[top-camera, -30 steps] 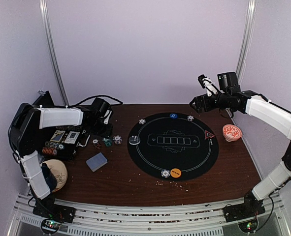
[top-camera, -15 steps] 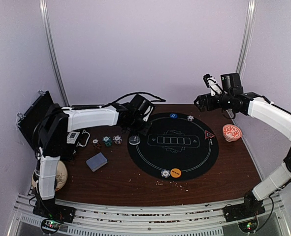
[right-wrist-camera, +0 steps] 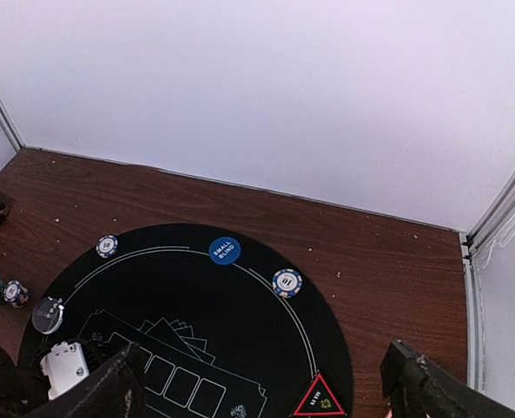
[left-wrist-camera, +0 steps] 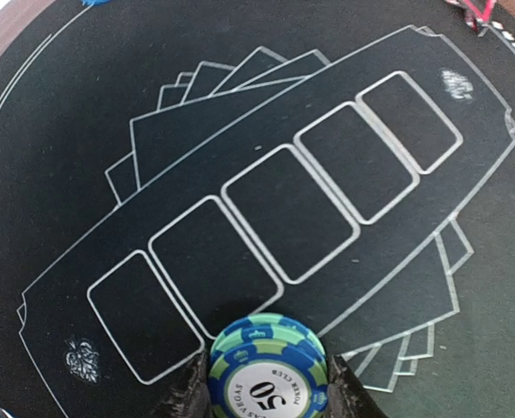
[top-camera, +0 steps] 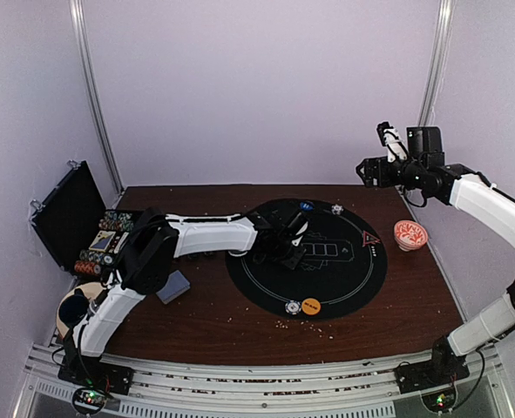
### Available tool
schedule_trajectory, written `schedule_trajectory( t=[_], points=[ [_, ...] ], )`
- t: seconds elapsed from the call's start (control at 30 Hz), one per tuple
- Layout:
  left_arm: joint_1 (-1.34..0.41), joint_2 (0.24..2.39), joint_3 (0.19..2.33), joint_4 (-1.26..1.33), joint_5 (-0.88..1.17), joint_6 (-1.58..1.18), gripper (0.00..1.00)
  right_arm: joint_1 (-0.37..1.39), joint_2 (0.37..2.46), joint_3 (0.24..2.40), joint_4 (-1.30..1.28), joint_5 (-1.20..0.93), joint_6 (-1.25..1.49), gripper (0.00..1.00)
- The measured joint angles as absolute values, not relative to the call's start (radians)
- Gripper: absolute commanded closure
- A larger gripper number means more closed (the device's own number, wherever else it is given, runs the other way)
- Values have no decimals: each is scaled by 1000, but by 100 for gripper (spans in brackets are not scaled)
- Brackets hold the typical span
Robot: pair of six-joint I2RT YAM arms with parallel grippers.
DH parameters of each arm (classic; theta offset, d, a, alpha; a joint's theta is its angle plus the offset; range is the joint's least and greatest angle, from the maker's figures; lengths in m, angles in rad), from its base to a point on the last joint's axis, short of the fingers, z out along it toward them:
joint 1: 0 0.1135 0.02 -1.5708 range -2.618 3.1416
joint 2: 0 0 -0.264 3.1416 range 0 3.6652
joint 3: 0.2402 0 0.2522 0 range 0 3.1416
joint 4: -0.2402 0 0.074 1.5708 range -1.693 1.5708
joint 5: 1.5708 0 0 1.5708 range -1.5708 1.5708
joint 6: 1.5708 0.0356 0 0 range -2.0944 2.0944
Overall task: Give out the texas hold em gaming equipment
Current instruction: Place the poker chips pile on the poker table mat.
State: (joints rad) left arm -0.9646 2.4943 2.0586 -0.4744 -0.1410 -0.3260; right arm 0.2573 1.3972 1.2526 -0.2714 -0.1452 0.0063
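The left arm rises from its near-left base and bends at the elbow over the surface [top-camera: 213, 326]. Its forearm runs low and level to the right, so the left end effector [left-wrist-camera: 268, 387] sits over the middle of the mat [top-camera: 362, 279]. Its fingers [left-wrist-camera: 186, 396] are clamped on the edges of a small stack of green-and-blue chips [left-wrist-camera: 268, 370] (the top one marked 50), whose top is turned to the wrist camera. The stack sits at the edge of the row of five card outlines printed on the mat. Whether it touches the mat I cannot tell.

The right arm stands up from its near-right base, bends out near the right edge and slants up and back. The right end effector [top-camera: 386, 144] hangs high above the far right corner, well apart from everything. Its jaws are spread wide and hold nothing.

On the mat's far rim lies the blue disc [top-camera: 306, 205], with a striped chip [top-camera: 336, 209] near it to the right. The triangle [top-camera: 370, 238] sits at the right rim. The orange disc [top-camera: 311, 306] lies at the near rim, just beside another chip [top-camera: 293, 306]. The deck [top-camera: 177, 286] lies on the surface left of the mat, close under the left arm. The bowl [top-camera: 410, 233] stands to the right of the mat, and an open case [top-camera: 65, 213] stands at the left edge.
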Motion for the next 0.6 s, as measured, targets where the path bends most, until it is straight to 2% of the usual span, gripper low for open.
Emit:
schedule_trajectory(
  t=[0.07, 0.17, 0.33, 0.4, 0.43, 0.6],
  points=[
    [-960, 2502, 2059, -473, -145, -332, 68, 257, 1397, 1251, -272, -150, 7, 5],
    [-957, 2506, 2068, -473, -146, -338, 57, 257, 1397, 1251, -272, -154, 7, 5],
    [-957, 2514, 2073, -466, -151, -347, 28, 257, 1397, 1251, -272, -157, 6, 5],
    [-957, 2514, 2073, -465, -153, -347, 6, 257, 1397, 1251, -272, -157, 6, 5],
    [-957, 2514, 2073, -465, -154, -345, 3, 257, 1397, 1251, -272, -159, 6, 5],
    [-957, 2499, 2051, -456, -166, -353, 2, 257, 1398, 1251, -273, -166, 3, 4]
  ],
)
